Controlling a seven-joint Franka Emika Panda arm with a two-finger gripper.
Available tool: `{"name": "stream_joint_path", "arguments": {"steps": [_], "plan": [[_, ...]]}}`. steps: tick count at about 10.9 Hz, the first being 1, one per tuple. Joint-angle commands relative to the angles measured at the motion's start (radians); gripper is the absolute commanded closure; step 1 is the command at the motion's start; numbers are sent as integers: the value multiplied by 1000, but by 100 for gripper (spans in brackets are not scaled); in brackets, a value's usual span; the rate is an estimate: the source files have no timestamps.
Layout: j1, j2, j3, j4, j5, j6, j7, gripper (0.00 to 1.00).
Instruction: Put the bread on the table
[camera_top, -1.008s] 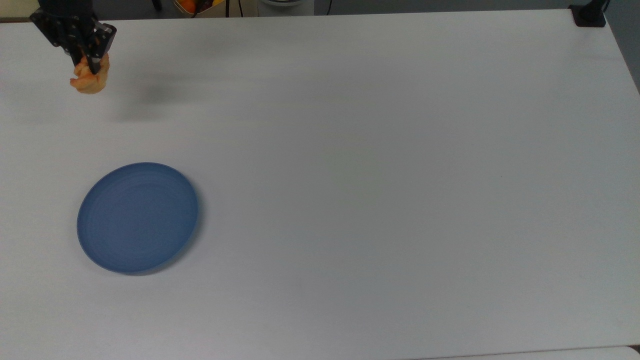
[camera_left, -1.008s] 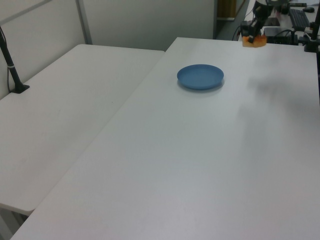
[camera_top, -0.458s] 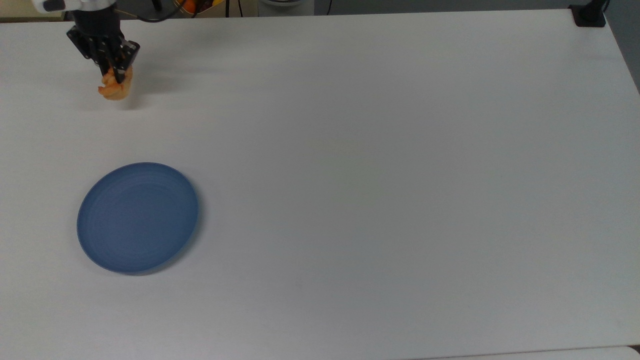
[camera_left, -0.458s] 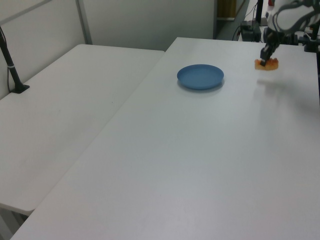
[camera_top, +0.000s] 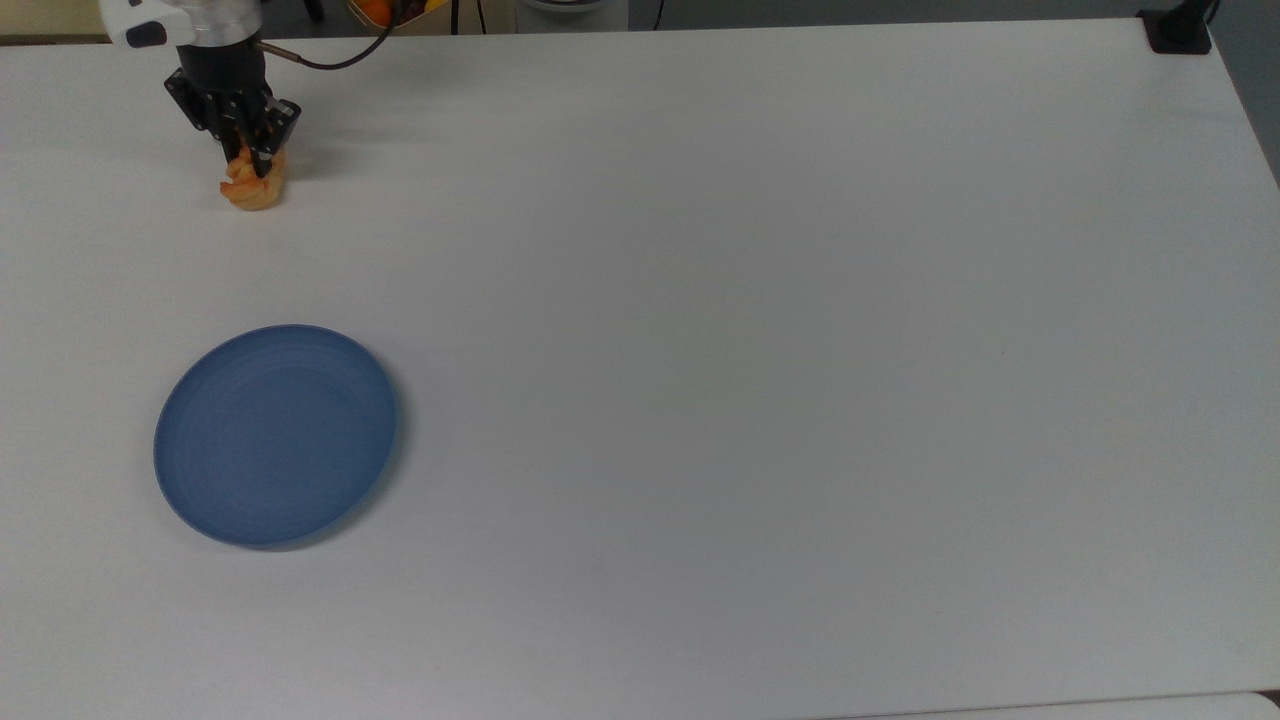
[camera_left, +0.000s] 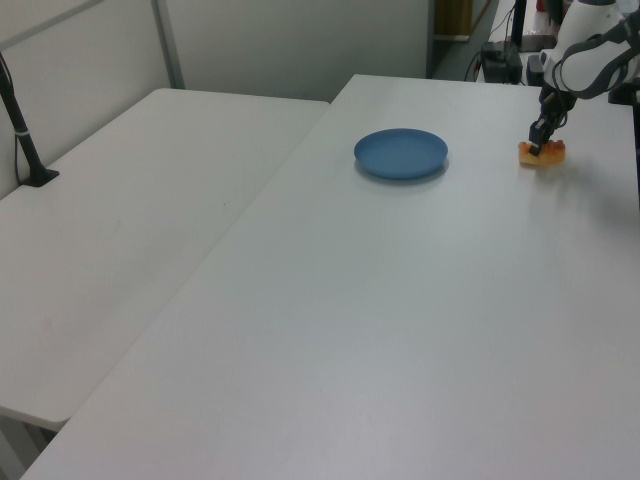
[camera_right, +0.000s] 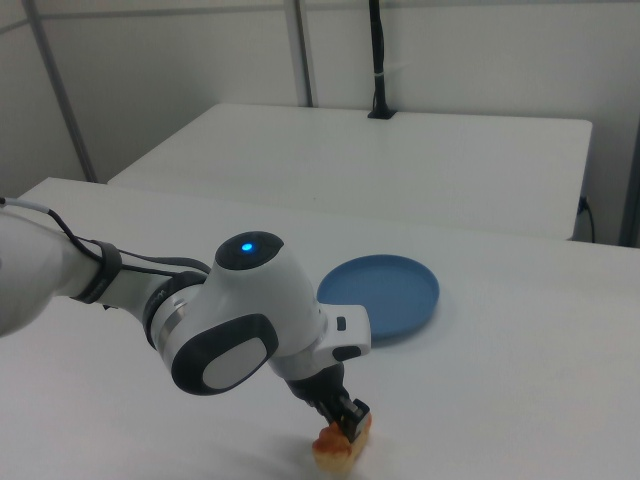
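End effector (camera_top: 255, 165) fingertips buried in bread (camera_top: 253, 188), top view; upper part of bread hidden behind them. Bread against surface (camera_top: 700, 350) or just above: cannot tell. Arm cut by top edge, top view. Right view: white arm housing (camera_right: 240, 325) hides surface behind it; bread (camera_right: 338, 446) near bottom edge. Left view: arm cut by right edge; bread (camera_left: 541, 154) too small for detail.

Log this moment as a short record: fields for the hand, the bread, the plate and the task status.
hand: closed on the bread, at the table's far corner in the top view's upper left
bread: held, down at the table surface, apart from the plate
blue plate: nothing on it, flat on the table
task status: bread at the tabletop, not yet released
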Motion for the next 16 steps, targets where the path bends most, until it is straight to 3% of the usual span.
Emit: {"name": "stream_joint_path", "arguments": {"steps": [1, 3, 7, 11, 13, 16], "plan": [[-4, 0, 0, -20, -2, 19, -6, 43], [-3, 11, 0, -19, -2, 19, -6, 0], [-4, -2, -1, -2, -2, -8, 9, 0], [32, -4, 32, 239, -1, -315, 78, 0], [98, -4, 48, 366, -1, -471, 92, 0], [264, -9, 51, 521, -2, -707, 141, 0]]}}
